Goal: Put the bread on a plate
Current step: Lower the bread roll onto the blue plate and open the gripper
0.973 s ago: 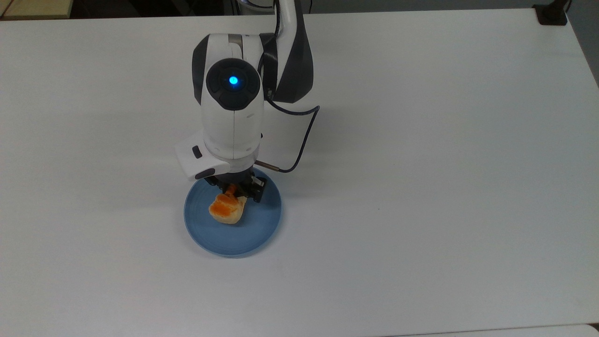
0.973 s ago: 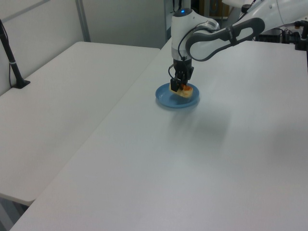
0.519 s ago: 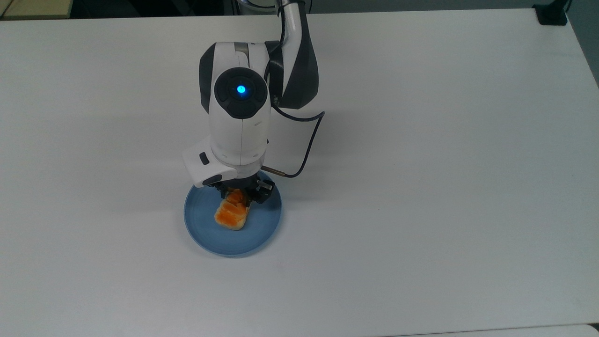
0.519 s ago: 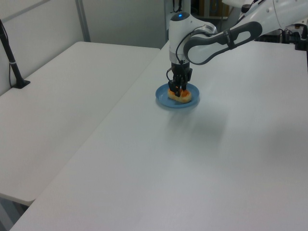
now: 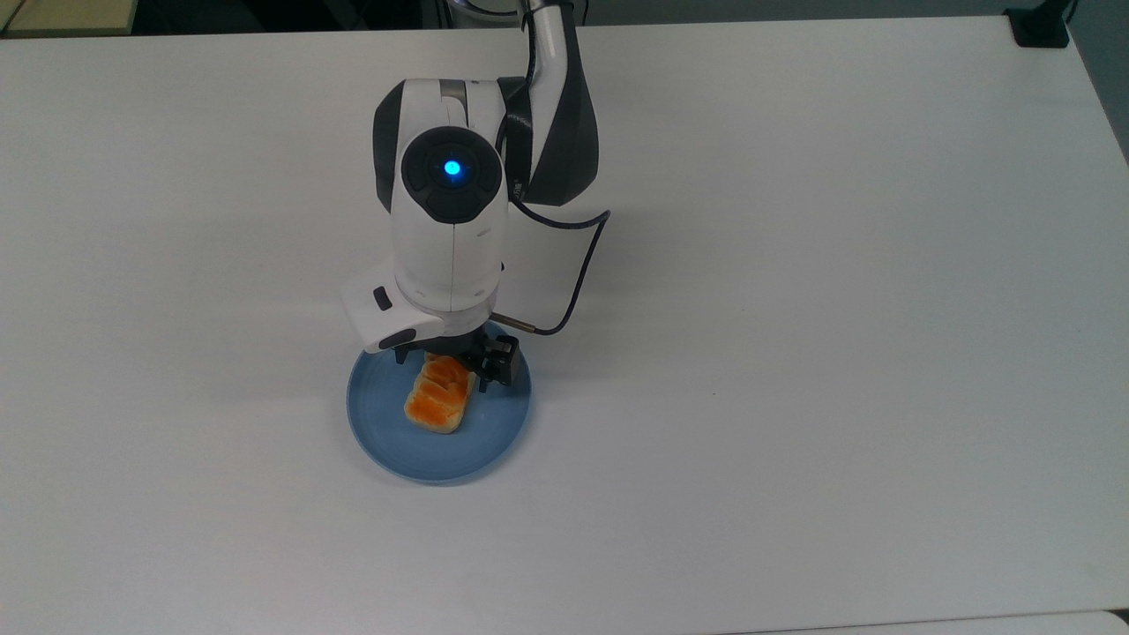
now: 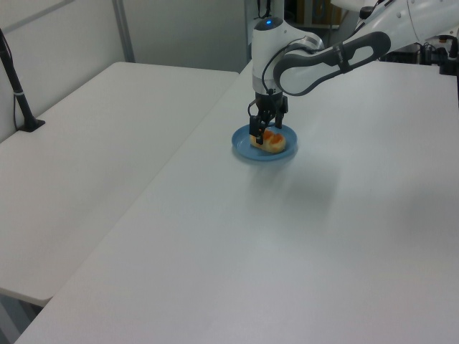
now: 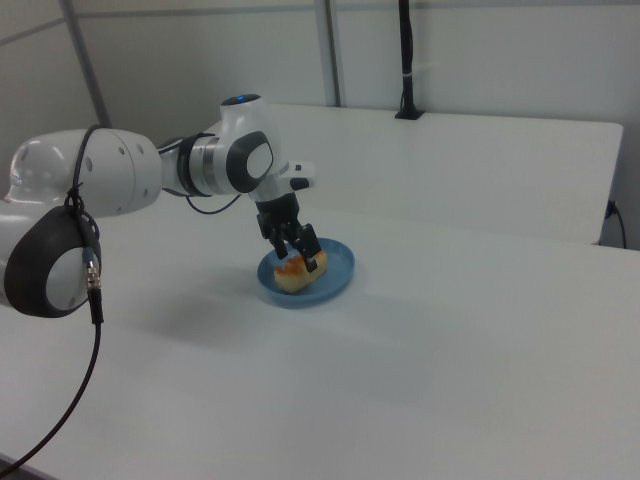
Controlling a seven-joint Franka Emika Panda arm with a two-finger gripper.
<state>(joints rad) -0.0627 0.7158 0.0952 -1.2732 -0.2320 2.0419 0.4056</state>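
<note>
In the top view, the light-blue plate (image 5: 438, 414) sits left of the white table's (image 5: 838, 309) middle. The bread (image 5: 437, 397) lies flat on the plate, its glossy orange top up. The hand (image 5: 452, 363) stands over the bread's far end with its fingers spread to either side of the loaf, gripping nothing. A black cable (image 5: 578, 273) loops off to the right.

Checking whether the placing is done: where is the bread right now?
The bread lies on the blue plate, near the middle of the top view's lower half, with the open gripper straddling its far end.
</note>
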